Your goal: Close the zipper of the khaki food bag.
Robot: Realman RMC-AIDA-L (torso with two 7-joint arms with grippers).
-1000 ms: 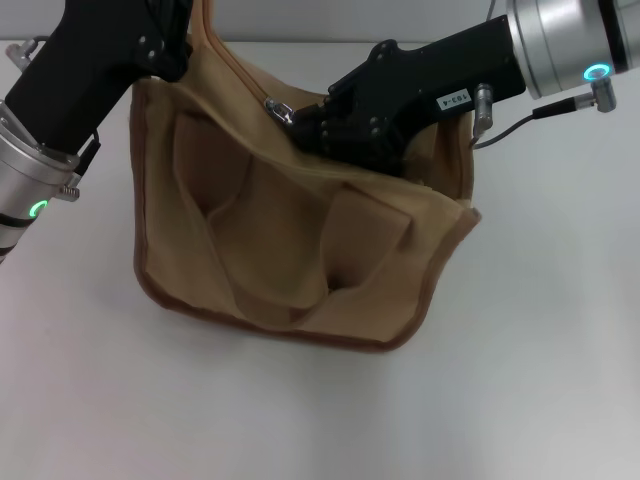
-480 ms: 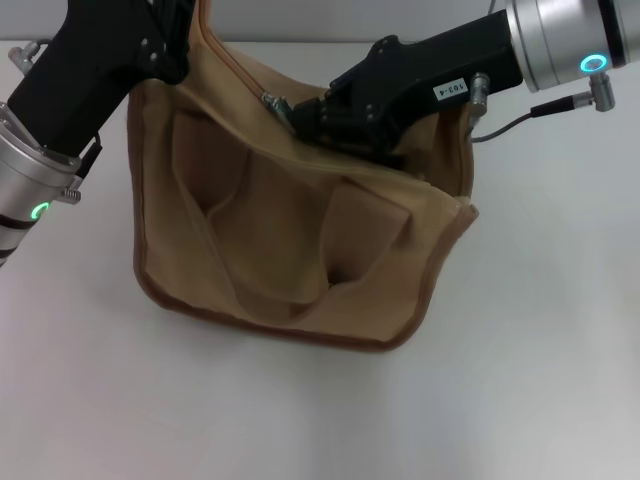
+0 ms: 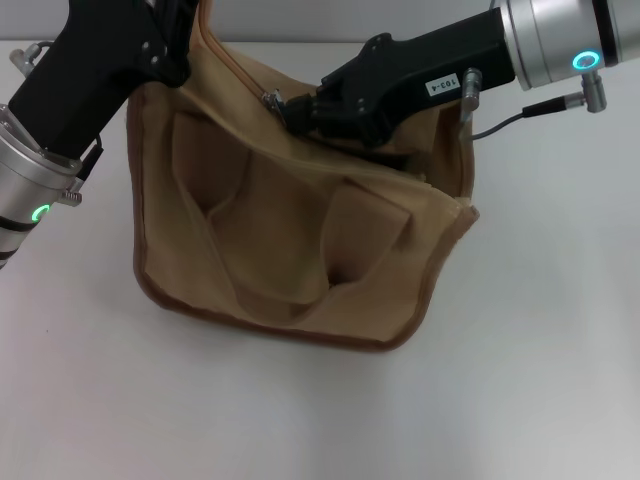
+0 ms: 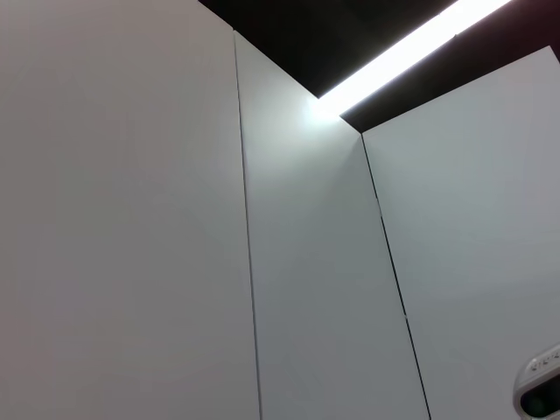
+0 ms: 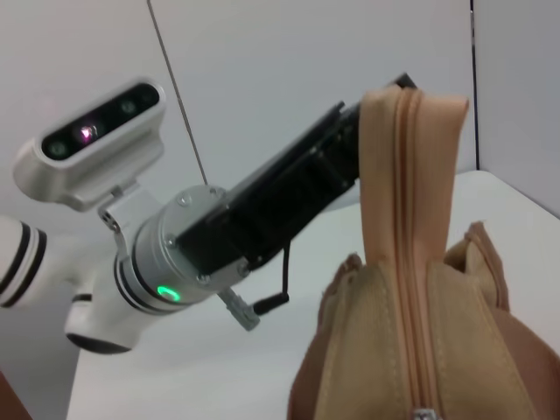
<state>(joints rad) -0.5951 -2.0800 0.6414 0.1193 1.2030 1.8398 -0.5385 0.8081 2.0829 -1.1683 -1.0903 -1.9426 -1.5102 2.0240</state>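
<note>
The right end effector (image 3: 285, 108) apparently pinches the zipper (image 3: 270, 98) slider atop the khaki food bag (image 3: 290, 240).

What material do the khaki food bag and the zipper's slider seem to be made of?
The khaki food bag looks like matte woven canvas: it folds and sags softly, with darker brown piping along its edges. The zipper runs on khaki fabric tape; its slider appears to be shiny silver metal, judging by its glint.

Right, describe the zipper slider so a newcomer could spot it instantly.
Find the big boxy khaki canvas food bag on the white table. Along its top edge, just ahead of the right gripper, sits a small metal zipper slider, the only shiny silver piece on the tan fabric.
</note>
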